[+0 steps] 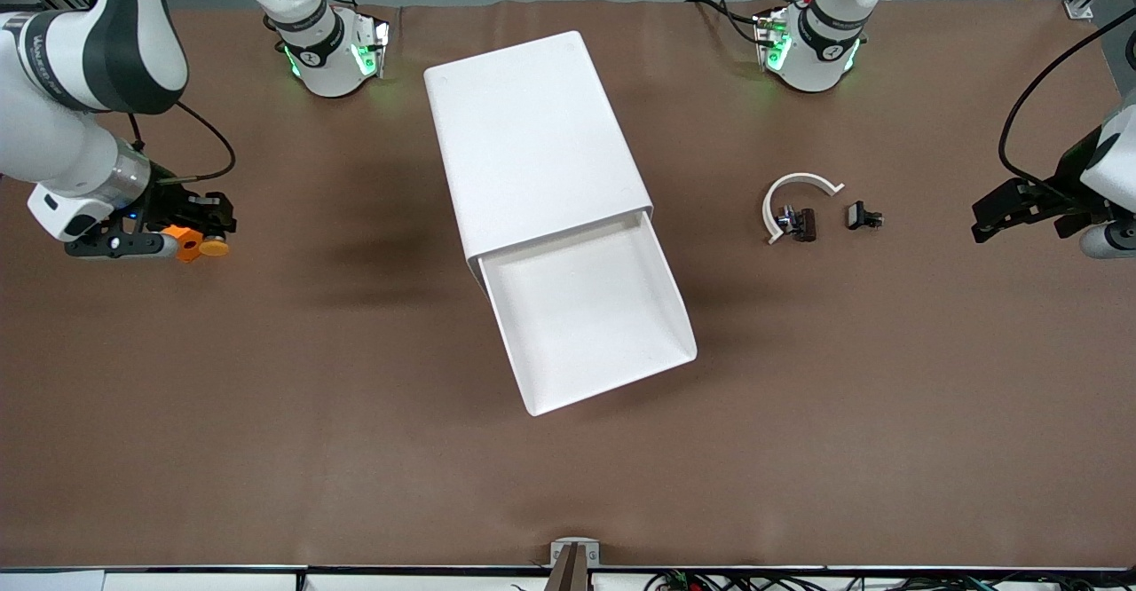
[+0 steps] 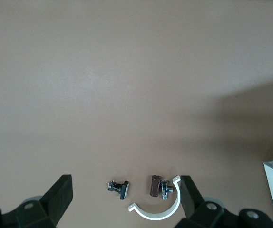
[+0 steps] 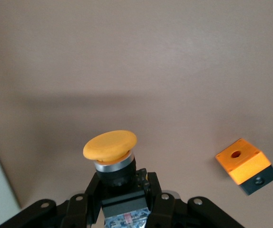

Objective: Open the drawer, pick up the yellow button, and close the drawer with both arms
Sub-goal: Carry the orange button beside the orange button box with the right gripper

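The white cabinet (image 1: 532, 138) stands mid-table with its top drawer (image 1: 586, 307) pulled open toward the front camera; the tray is bare. My right gripper (image 1: 209, 229) is over the table near the right arm's end, shut on the button (image 1: 214, 245). In the right wrist view the button's orange-yellow cap (image 3: 110, 145) sticks out past the right gripper (image 3: 120, 190), with the black body clamped between the fingers. My left gripper (image 1: 985, 212) is open and empty above the table at the left arm's end; in the left wrist view its fingers (image 2: 60, 197) stand wide apart.
An orange square block with a centre hole (image 1: 185, 241) lies on the table beside the held button and also shows in the right wrist view (image 3: 245, 165). Small black clips (image 1: 863, 216) and a white curved band (image 1: 794, 190) lie between the cabinet and my left gripper.
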You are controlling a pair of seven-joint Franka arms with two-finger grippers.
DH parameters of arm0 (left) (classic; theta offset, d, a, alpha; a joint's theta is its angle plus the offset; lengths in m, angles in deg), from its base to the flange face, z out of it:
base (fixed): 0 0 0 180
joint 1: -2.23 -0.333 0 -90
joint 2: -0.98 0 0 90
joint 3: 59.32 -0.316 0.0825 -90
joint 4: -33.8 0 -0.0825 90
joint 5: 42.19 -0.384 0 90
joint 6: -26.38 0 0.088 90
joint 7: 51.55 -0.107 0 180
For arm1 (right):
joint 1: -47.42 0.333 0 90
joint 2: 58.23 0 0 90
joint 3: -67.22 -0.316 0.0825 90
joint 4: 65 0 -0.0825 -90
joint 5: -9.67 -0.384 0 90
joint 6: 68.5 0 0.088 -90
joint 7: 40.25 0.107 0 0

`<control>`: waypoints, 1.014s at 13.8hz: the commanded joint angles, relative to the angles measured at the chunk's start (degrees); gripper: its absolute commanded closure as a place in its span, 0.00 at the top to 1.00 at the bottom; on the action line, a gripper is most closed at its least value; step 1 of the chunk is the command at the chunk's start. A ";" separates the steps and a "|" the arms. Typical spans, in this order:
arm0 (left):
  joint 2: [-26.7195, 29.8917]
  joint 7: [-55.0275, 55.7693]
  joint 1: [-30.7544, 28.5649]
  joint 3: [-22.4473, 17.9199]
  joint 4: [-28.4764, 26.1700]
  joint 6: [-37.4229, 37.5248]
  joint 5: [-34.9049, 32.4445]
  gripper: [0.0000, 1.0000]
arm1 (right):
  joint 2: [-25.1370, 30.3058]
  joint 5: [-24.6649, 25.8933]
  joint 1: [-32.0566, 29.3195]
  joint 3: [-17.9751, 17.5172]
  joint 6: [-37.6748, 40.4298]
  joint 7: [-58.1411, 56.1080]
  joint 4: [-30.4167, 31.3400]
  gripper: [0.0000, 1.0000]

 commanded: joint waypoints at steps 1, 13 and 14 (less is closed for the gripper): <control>0.43 -0.77 0.02 -0.01 0.41 1.07 0.96 1.00 | 2.52 0.52 -4.39 -0.89 -6.02 -6.77 6.99 0.00; 0.25 -0.68 0.37 -0.01 0.41 1.07 0.96 1.00 | -6.00 4.74 -10.11 -0.80 -22.46 -7.94 18.59 0.00; 0.25 -0.68 0.37 -0.01 0.41 1.07 0.96 1.00 | -6.35 4.74 -10.55 -0.80 -25.26 -7.33 20.08 0.00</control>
